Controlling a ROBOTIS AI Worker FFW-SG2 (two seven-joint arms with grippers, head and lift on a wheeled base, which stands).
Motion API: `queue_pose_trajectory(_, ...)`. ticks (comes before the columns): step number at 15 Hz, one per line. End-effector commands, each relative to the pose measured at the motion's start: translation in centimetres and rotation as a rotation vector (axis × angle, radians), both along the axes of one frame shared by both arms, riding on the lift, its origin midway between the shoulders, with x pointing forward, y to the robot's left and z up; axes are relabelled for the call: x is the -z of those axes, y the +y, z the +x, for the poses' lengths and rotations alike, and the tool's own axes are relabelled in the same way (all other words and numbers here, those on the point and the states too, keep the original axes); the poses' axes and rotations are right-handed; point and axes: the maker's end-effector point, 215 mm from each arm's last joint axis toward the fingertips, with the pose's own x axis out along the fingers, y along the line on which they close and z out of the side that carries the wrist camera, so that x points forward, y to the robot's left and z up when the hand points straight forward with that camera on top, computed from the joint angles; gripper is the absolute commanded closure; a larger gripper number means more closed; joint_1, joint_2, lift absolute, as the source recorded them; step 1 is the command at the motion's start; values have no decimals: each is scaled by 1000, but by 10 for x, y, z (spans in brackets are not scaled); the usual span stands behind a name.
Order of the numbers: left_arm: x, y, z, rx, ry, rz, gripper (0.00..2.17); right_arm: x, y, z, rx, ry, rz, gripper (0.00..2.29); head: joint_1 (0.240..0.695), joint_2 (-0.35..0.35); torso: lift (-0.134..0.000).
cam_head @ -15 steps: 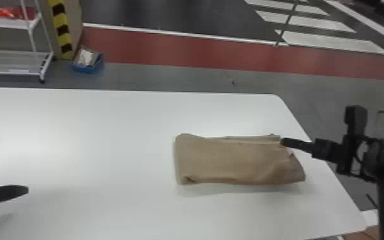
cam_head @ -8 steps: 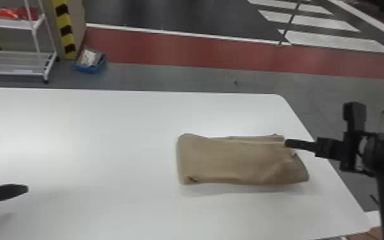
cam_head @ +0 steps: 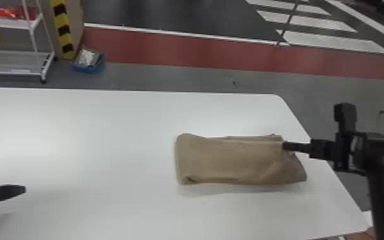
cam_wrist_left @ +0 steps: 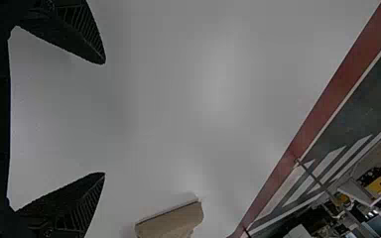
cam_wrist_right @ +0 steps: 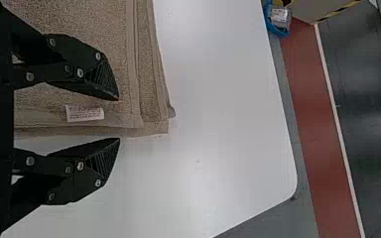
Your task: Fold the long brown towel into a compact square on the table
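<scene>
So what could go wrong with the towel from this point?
The closing right gripper straddles an edge of the towel where the hems lie staggered, so closing might catch only some layers. The left gripper is well away from the towel, so a pull could slide the whole bundle instead of folding it.

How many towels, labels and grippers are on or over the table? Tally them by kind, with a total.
Towel: 1
Label: 1, on the towel
Grippers: 2, the left gripper and the right gripper
Total: 4
</scene>
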Motion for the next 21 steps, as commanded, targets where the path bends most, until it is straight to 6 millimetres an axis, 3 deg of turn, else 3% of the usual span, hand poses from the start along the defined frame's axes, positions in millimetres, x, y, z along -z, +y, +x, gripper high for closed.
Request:
queue_pose_trajectory(1, 0, 1, -1, -1, 1, 0, 80, 0, 2, 1, -4, 2, -4, 745, 695, -231, -124)
queue_pose_trajectory(6, 0, 1, -2, 0, 0, -4, 80, 7, 6, 0, -12, 17, -5, 886, 695, -227, -124)
queue_pose_trajectory(7, 0, 2, -2, -2, -1, -4, 80, 7, 7, 1, -12, 12, 0, 1031, 695, -226, -124)
queue_pose_trajectory(9, -1, 5, -2, -5, -3, -2, 80, 2, 5, 2, 1, -8, 25, 1035, 695, -222, -124)
queue_pose_trajectory(18, -3, 13, -1, -15, -6, 9, 80, -49, 31, 38, -19, -188, 176, 1031, 695, -188, -124)
queue_pose_trajectory(21, -3, 15, 0, -18, -5, 10, 80, -52, 44, 45, -32, -218, 213, 1035, 695, -169, -124)
